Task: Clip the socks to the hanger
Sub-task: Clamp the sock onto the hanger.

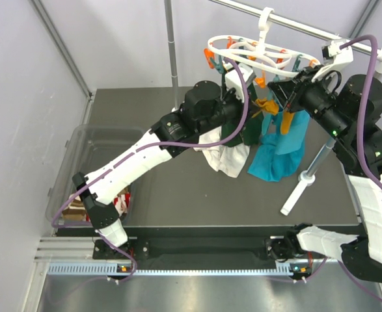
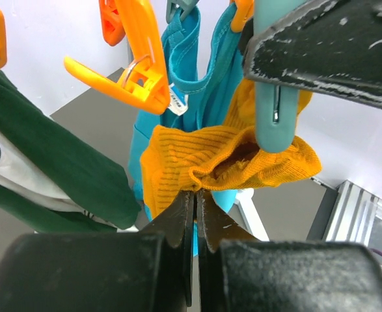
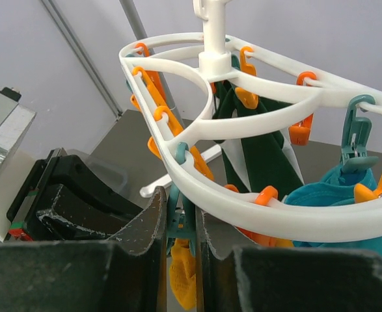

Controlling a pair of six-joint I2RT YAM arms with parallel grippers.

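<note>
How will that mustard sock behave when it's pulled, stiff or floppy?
Probably floppy: the mustard sock bunches and folds where the left gripper pinches it. Likely light: it is a small, thin knit next to the teal clip. Its ribbed surface looks grippy, so it should not slip easily.

The left arm (image 1: 145, 156) is stretching up and forward from its base, with its elbow folded low and its forearm slanting toward the right arm (image 1: 366, 156), which is bending in from the opposite side. The two wrists are facing each other closely. The left gripper (image 2: 195, 195) is pressing its jaws almost together, pinching a fold of the mustard-orange sock (image 2: 177, 162) at the tips. The right gripper (image 3: 179, 209) is squeezing a teal clip (image 3: 177, 229) between its jaws, just above the left jaws.
</note>
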